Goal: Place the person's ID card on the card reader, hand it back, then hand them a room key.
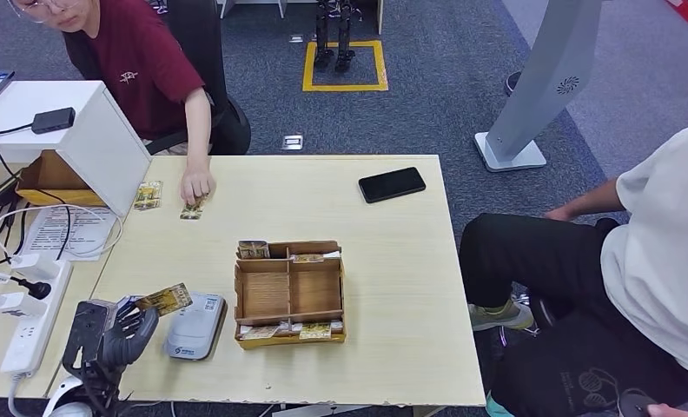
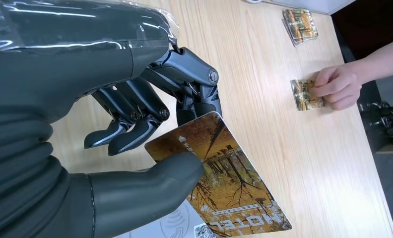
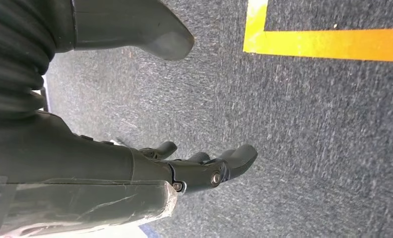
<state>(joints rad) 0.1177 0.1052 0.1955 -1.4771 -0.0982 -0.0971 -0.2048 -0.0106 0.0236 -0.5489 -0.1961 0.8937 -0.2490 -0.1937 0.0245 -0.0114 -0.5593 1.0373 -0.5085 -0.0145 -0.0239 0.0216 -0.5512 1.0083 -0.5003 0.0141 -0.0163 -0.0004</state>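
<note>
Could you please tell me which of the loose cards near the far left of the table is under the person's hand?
The single card under the person's hand. The small stack beside the white box lies untouched.

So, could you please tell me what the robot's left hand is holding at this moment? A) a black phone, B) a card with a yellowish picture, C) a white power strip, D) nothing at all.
B: the left hand pinches the card between thumb and fingers, just above the grey card reader.
</note>
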